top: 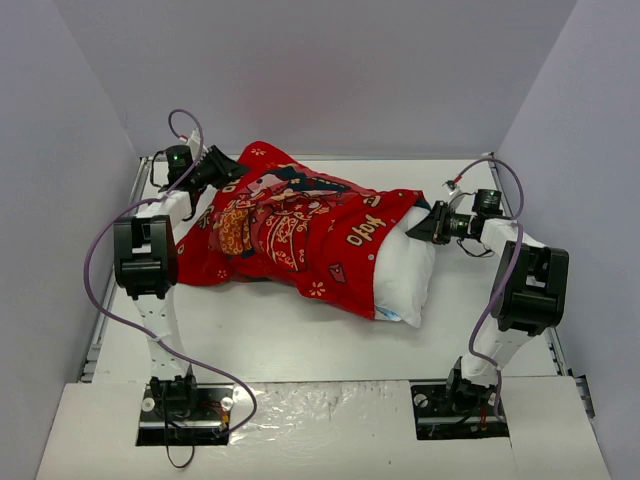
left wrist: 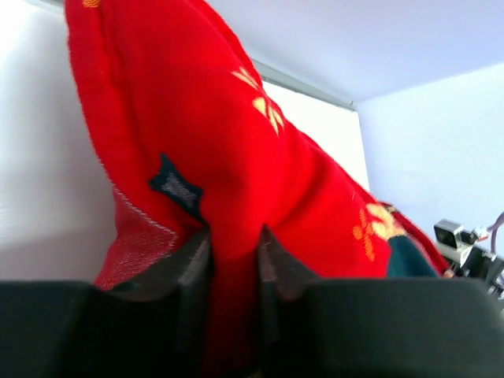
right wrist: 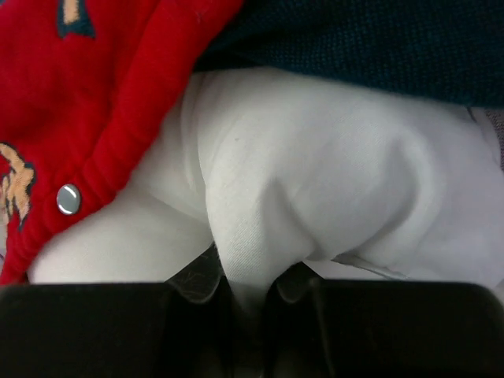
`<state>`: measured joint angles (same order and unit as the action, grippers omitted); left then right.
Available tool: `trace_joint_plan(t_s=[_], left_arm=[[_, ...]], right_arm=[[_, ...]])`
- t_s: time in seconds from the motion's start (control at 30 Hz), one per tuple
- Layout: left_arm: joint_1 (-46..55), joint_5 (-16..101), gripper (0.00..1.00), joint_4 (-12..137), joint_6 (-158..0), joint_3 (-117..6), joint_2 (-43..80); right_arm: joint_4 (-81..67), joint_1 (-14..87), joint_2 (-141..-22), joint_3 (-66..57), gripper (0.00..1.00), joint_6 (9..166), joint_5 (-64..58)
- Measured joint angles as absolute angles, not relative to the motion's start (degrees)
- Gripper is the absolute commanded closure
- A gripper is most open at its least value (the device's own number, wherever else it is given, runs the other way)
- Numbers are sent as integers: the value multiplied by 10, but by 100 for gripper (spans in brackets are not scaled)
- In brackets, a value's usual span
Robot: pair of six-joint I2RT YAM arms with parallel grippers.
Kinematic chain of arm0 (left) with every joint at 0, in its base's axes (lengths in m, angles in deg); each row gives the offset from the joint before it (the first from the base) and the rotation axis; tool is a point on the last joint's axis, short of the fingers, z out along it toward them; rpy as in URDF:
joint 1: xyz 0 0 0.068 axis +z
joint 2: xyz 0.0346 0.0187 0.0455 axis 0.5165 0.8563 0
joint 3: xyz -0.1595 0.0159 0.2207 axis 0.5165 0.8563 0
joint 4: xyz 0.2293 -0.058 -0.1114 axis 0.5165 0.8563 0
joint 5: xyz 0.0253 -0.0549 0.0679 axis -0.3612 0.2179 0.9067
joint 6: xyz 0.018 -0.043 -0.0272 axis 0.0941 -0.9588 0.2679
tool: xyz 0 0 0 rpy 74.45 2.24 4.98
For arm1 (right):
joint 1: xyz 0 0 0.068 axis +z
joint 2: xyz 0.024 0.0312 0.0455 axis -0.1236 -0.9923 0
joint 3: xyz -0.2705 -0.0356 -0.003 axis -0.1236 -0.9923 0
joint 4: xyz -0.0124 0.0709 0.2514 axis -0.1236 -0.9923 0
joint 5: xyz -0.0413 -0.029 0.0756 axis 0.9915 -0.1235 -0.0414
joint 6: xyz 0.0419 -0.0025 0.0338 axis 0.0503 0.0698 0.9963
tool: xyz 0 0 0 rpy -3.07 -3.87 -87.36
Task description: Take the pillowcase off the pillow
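Pillowcase [top: 290, 230] was pinched at ten o'clock by the left hand [top: 226, 172], pillow [top: 405, 280] at three by the right hand [top: 422, 227], seemingly for opposed pulling.

Your top view's bright and even, lit from overhead, with just a soft shadow along the near side of the pillow [top: 405, 275]. The shiny sheet [top: 330, 410] at the near edge glares a bit. Both wrist views go dark and blurry along the bottom, and the pillowcase [left wrist: 236, 157] looks oversaturated.
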<state>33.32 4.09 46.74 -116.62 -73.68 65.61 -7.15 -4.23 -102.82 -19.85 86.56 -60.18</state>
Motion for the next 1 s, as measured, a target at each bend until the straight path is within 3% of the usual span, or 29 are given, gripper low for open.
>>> trace_joint_plan(t_s=[0.07,0.17,0.63,1.0], left_arm=[[345,41,92,454,-1180,-722,652],[367,37,97,441,-1199,-678,629],[440,-25,98,374,-1275,-491,512],[527,-43,98,421,-1251,-390,386]], right_arm=[[-71,-39,-1022,-190,100,863,-602],[-72,-44,-1003,-185,100,859,-602],[-212,-177,-934,-160,100,693,-593],[-290,-247,-904,-162,100,626,-588]])
